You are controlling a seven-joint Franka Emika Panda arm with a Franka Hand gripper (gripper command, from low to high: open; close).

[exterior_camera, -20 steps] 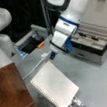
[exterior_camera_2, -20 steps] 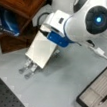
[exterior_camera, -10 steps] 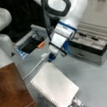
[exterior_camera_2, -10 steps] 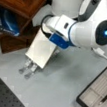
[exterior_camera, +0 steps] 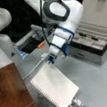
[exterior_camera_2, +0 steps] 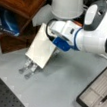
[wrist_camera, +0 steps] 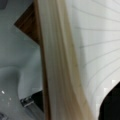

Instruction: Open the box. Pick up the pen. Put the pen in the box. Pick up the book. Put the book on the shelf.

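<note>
Open beside the book's (exterior_camera: pixel 54 86) upper edge, apparently, the claw (exterior_camera: pixel 51 59) sits above the worktop (exterior_camera: pixel 96 82); the box (exterior_camera: pixel 92 43) stands open, pen (exterior_camera_2: pixel 105 98) inside.

Grey surface (exterior_camera: pixel 96 82) beneath a dark backdrop (exterior_camera: pixel 20 24); in a front view, a black perforated mat (exterior_camera_2: pixel 4 96) borders the surface at lower left.

Place: robotics lab | Evidence: white robot arm (exterior_camera_2: pixel 95 35); grey table (exterior_camera: pixel 96 84); black perforated board (exterior_camera_2: pixel 1 96)
</note>
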